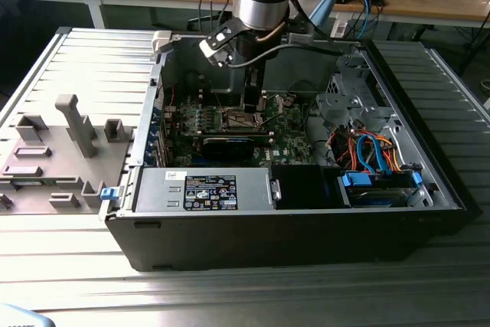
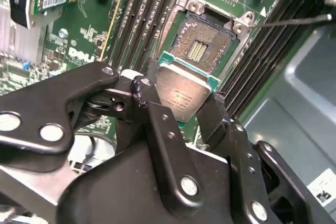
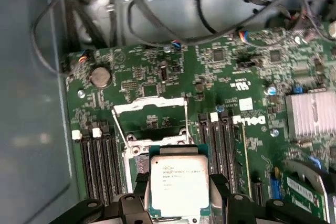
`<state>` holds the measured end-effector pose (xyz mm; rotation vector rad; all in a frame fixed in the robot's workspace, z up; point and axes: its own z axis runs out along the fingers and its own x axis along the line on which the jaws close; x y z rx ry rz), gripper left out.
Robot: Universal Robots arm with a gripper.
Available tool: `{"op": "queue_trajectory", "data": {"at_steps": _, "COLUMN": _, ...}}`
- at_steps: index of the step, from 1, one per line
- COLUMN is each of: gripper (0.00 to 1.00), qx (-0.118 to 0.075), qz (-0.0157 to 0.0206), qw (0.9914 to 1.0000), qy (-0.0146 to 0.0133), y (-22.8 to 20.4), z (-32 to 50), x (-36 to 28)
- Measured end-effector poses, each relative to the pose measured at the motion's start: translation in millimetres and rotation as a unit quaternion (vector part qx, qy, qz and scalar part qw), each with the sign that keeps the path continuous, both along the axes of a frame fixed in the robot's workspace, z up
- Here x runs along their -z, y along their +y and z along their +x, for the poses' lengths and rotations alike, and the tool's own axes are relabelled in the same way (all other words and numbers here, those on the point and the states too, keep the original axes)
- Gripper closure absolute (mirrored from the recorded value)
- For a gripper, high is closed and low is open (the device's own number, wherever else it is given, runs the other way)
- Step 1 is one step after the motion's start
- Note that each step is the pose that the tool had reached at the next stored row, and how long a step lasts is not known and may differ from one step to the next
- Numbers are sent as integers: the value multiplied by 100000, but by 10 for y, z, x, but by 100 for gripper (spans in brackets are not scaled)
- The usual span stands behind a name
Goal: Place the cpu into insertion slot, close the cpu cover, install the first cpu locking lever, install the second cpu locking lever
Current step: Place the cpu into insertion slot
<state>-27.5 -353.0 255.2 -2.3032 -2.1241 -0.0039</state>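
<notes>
Grey metal slats make up the table (image 1: 230, 296). On it lies an open black computer case (image 1: 306, 227) with a big green board (image 1: 295, 134) inside. Wooden desks with wires stand behind it. The robot arm reaches down into the case, and its gripper (image 1: 253, 105) hangs low over the board.

The jaws are pinching the cpu (image 2: 184, 95). A black finger (image 2: 212, 119) presses on each side edge, so the shiny grey top is left bare. The cpu is held just above the insertion slot (image 2: 202, 43) and is not in it yet. The slot's dark middle with its tiny gold dots is uncovered. The cpu cover (image 3: 149, 107) stands flipped up at the slot's edge away from the cpu. A thin metal lever (image 2: 294, 21) sticks out free beside the slot.

The cpu looks light, thin and stiff, like a little tile. It likely will not bend, but I think it is easy to hurt, and so are the slot's fine dots. Its smooth edges could slip. The best hold is on two opposite edges, as the jaws have it.
</notes>
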Motion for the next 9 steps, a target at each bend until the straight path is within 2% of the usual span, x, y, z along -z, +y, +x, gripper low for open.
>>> {"op": "queue_trajectory", "data": {"at_steps": 1, "gripper": 45, "qx": -2576, "qz": 27, "qw": 99967, "qy": -2, "y": 2, "z": -39, "x": 60}}
{"op": "queue_trajectory", "data": {"at_steps": 2, "gripper": 45, "qx": -2570, "qz": 25, "qw": 99967, "qy": 1, "y": 3, "z": -82, "x": 91}}
{"op": "queue_trajectory", "data": {"at_steps": 3, "gripper": 45, "qx": -2586, "qz": 30, "qw": 99967, "qy": -5, "y": 4, "z": -91, "x": 103}}
{"op": "queue_trajectory", "data": {"at_steps": 9, "gripper": 45, "qx": -2599, "qz": 32, "qw": 99966, "qy": -3, "y": 5, "z": -92, "x": 110}}
